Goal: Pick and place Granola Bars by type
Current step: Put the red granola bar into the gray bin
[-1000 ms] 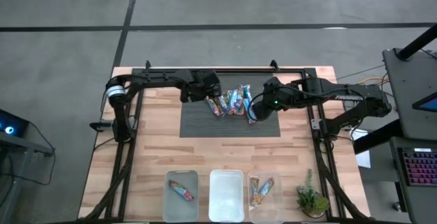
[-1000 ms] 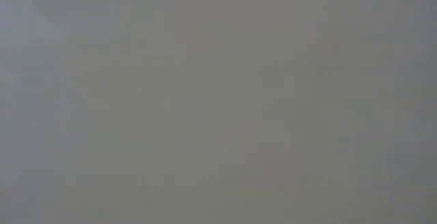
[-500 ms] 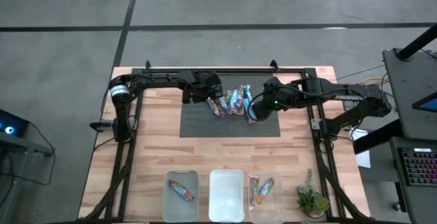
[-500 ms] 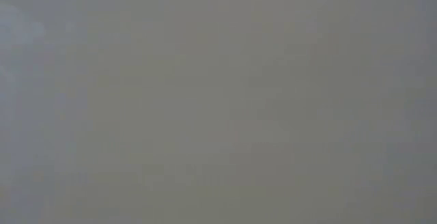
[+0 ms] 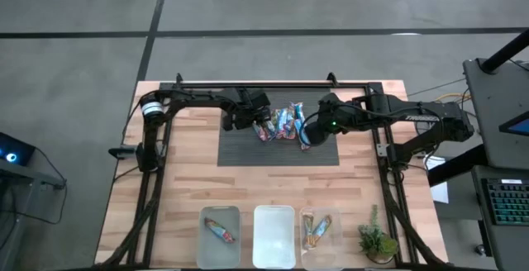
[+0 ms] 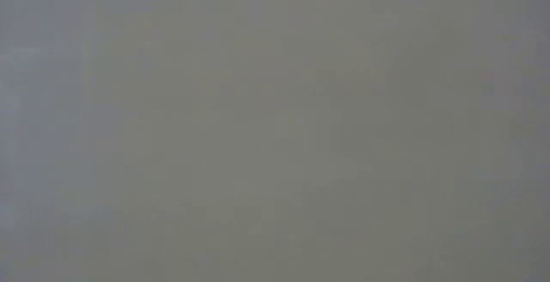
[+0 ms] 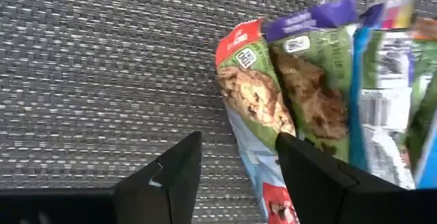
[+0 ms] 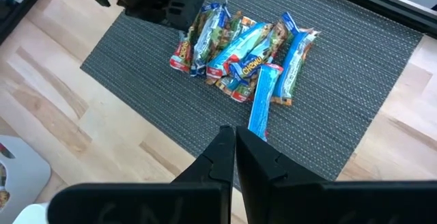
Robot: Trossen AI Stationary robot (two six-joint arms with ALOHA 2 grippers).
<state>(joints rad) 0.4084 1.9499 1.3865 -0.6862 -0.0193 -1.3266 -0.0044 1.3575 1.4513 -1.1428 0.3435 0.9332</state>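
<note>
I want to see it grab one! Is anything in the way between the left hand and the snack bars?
No, nothing visible. The left hand is open right at the pile's edge, and the red-topped bar lies on the mat just beyond its fingers.

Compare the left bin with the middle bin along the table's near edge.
The left bin holds one granola bar; the middle bin holds none. The left bin looks greyish-clear, the middle bin whiter. Both are clear rectangular bins standing side by side, similar in size.
</note>
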